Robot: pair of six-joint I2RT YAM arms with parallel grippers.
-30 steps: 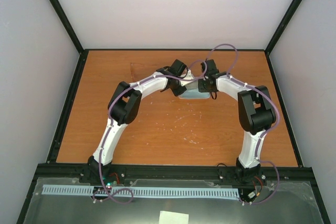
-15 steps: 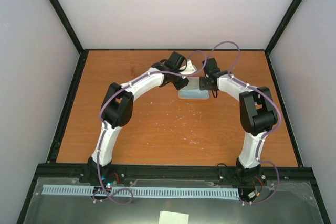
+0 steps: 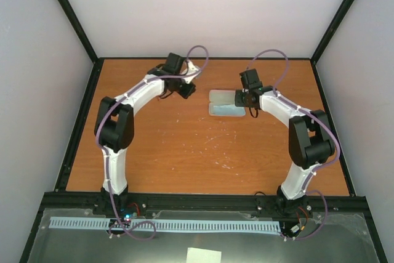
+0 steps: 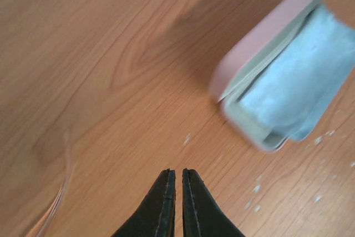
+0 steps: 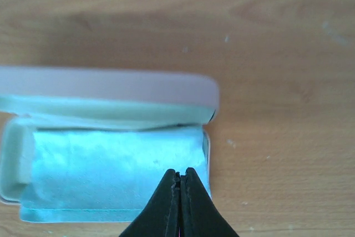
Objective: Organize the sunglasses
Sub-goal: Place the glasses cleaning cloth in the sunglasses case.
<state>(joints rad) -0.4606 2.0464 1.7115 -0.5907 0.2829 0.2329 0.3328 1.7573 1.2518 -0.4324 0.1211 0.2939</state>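
Note:
The pink case (image 3: 221, 96) lies open at the back middle of the table, with the blue-grey cloth (image 5: 111, 165) lying in its lower half. My right gripper (image 5: 181, 173) is shut, empty, its tips just above the cloth's right end. My left gripper (image 4: 177, 171) hovers over bare wood left of the case (image 4: 260, 43), jaws together with only a slit between them and nothing in it. A thin pale curved strip (image 4: 62, 192) at the lower left of the left wrist view may be part of the sunglasses; otherwise they are hidden under the left arm (image 3: 157, 84).
The table (image 3: 203, 152) has a black raised frame round it and white walls behind. Both arm bases stand at the near edge. Small white specks (image 4: 258, 190) dot the wood near the case.
The left arm has swung left, away from the case, toward the back left of the table. The right gripper has stayed at the case's right end. The case now shows uncovered from above.

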